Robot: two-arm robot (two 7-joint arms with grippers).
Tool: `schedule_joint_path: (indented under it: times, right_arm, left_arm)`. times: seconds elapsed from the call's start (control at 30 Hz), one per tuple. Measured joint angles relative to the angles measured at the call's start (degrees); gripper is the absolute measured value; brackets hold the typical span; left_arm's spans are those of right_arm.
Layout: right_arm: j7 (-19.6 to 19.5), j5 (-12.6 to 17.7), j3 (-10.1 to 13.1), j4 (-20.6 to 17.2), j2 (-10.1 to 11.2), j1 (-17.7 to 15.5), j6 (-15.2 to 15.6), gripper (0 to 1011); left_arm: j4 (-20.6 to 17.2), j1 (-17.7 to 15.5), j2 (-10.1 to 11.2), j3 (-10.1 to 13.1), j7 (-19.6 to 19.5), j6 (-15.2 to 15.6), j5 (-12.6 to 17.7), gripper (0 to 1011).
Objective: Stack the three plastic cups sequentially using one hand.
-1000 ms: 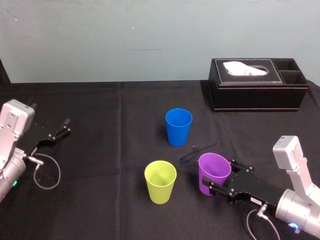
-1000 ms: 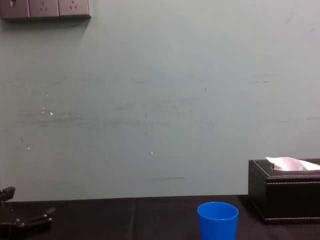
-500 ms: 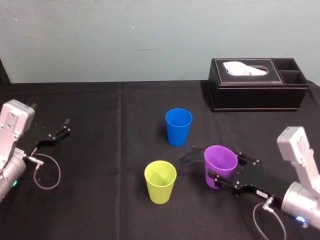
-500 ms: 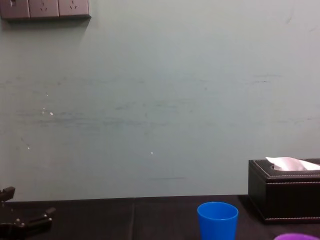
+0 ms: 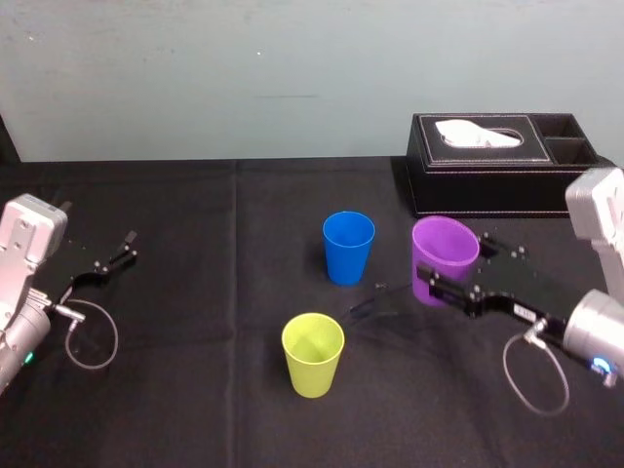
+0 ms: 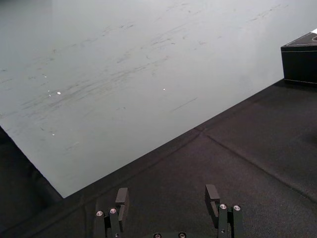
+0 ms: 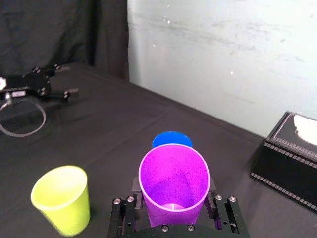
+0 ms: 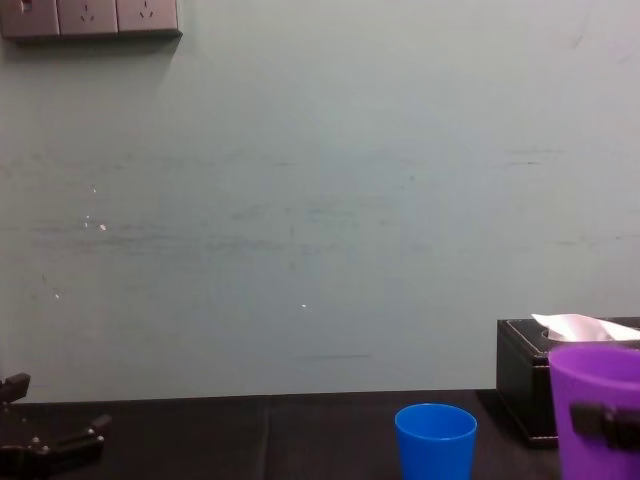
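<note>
Hoisted the purple cup (image 5: 444,255) off the cloth since a second ago and swung it up and back, from beside the yellow-green cup (image 5: 313,354) to a spot right of the blue cup (image 5: 348,249), nearer the tissue box (image 5: 502,166).

Rest of the scene, biggest first. Working on a black-draped worktop (image 5: 195,409) with loads of bare room, so no crowding to fuss about. Got the black tissue box parked at the far right corner, out of the way and not part of the job.

Then the right end effector (image 5: 463,271), doing all the work: clamped on the purple cup from both sides partway down the wall, pinched snug against the plastic, keeping the mouth up. Probably gripped like that to leave the tapered bottom free for dropping into another cup.

Also got the left end effector (image 5: 112,255) resting at the left side of the worktop, spread wide with nothing in it. Fits the one-hand rule.

Down to the small stuff:
- **Blue cup:** standing upright mid-worktop, just left of the held purple cup but not touching it.
- **Yellow-green cup:** upright nearer the robot, well apart from both.

Peeking over the purple rim from the right wrist, can spot the blue cup just beyond. Guessing blue as the first target. No stacking done yet.
</note>
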Motion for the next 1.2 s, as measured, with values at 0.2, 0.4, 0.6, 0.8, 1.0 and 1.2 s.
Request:
schedule_joint_path:
  times: [0.2,0.4,0.6,0.8,1.0,1.2]
  right_arm:
    - [-1.4,-0.1,-0.7,0.0,-1.3,2.8,1.9,724]
    - [-2.4,-0.1,-2.3,1.3,-3.3,6.4,4.1,723]
    - [-3.5,-1.8,-4.9,3.4,-5.5,10.4,5.5,724]
    - [-4.0,-4.3,-7.4,5.7,-7.6,13.9,6.4,723]
    - [-3.9,-5.8,-9.0,7.6,-9.3,16.2,7.3,723]
    - [-3.3,-6.9,-10.3,9.9,-11.1,18.4,8.1,724]
  left_arm:
    - [0.0,0.0,0.0,0.0,0.0,0.0,0.0,1010]
    - [0.0,0.0,0.0,0.0,0.0,0.0,0.0,1010]
    - [0.0,0.0,0.0,0.0,0.0,0.0,0.0,1010]
    - [0.0,0.0,0.0,0.0,0.0,0.0,0.0,1010]
    - [0.0,0.0,0.0,0.0,0.0,0.0,0.0,1010]
    - [0.0,0.0,0.0,0.0,0.0,0.0,0.0,1010]
